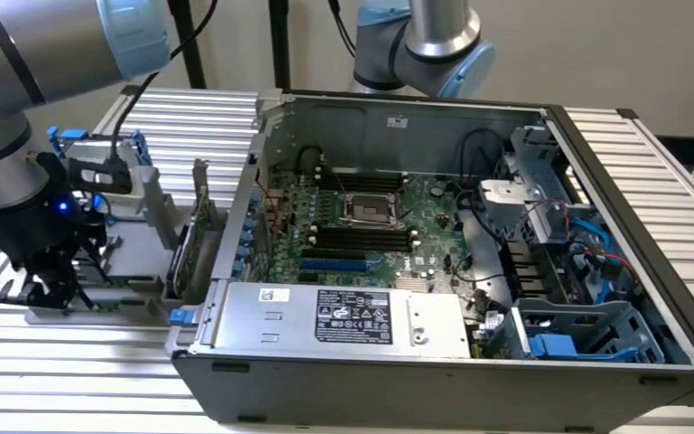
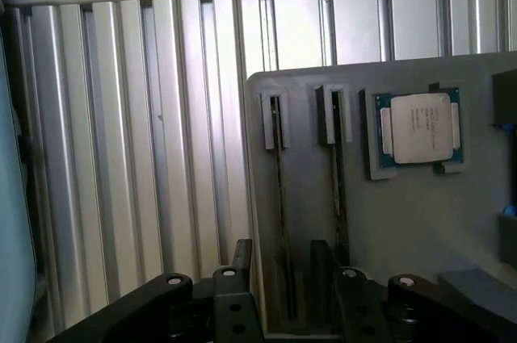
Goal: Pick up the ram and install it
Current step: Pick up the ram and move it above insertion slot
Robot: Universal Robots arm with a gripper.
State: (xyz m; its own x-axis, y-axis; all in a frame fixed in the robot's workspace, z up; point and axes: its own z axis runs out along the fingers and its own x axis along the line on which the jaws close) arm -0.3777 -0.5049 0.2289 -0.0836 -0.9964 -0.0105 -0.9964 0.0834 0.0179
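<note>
The ram [image 2: 280, 198] stands on edge in a slot of the grey holder [image 2: 404, 230], so I see it as a thin dark strip. A second stick [image 2: 338, 190] stands in the neighbouring slot. My gripper [image 2: 280, 278] is open, with one finger [image 2: 241, 266] on each side of the first stick and not touching it. In the exterior view my gripper [image 1: 48, 287] hangs low over the holder [image 1: 130, 262], at the exterior view's left of the open computer case [image 1: 636, 271]. The motherboard's black memory slots [image 1: 360, 240] lie inside the case.
A square silver processor chip [image 2: 420, 127] sits in a recess of the holder beside the sticks. An expansion card [image 1: 196, 231] stands upright between holder and case. A power supply [image 1: 335, 316] fills the case's front. Everything rests on a ribbed aluminium table [image 2: 121, 157].
</note>
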